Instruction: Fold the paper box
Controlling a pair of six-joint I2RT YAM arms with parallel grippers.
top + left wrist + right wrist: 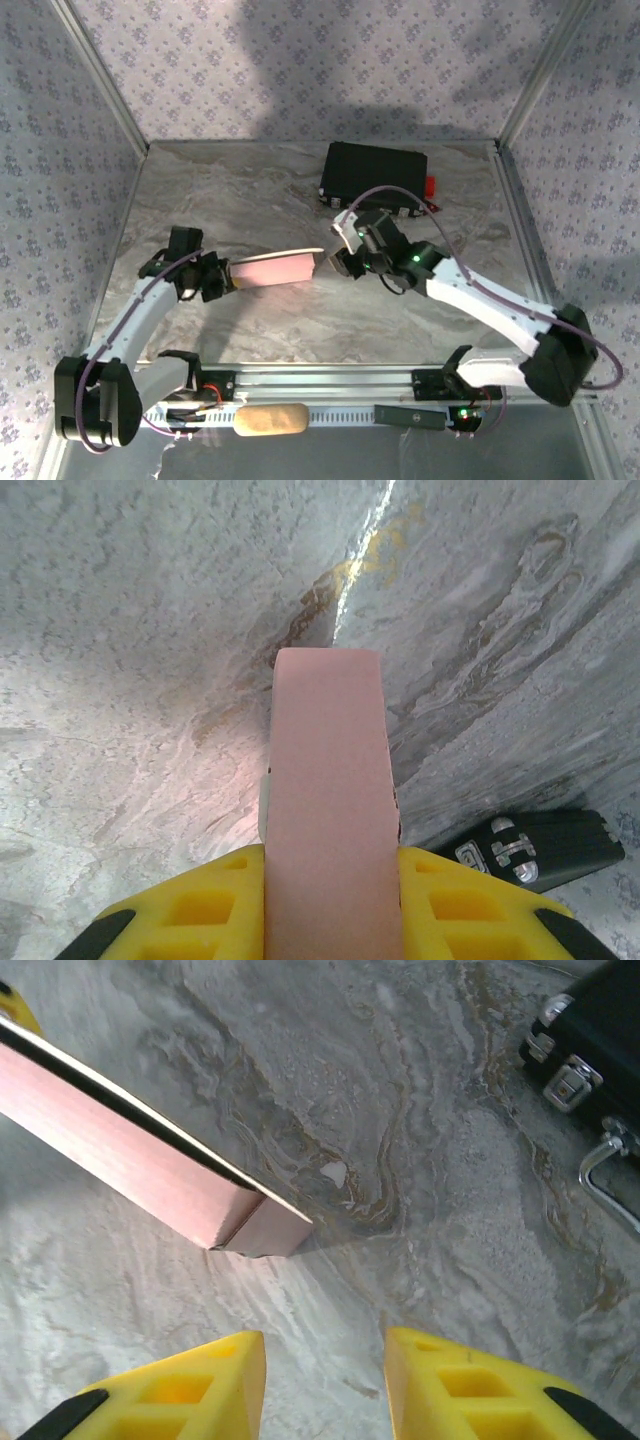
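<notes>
Arms bend inward from the near edge, wrists apart, the box's length between them. Left gripper [226, 276] points toward 3 o'clock, jaws pinching the 9 o'clock end of the box [272, 268]. Box: pink, long, narrow, running 9 to 3 across the centre. Wrist view has it straight out between the yellow fingers [200, 910].

Right gripper [325, 1385] sits just off the box's 3 o'clock end, pointing toward 9 o'clock. Jaws spread, nothing between them. Box corner lies at 10 o'clock of its fingers, apart from them.

Black case [375, 172] lies at the table's 12 o'clock edge, behind the right wrist, latches and handle facing in. Tan oblong [270, 420] rests on the near rail at 6 o'clock.
</notes>
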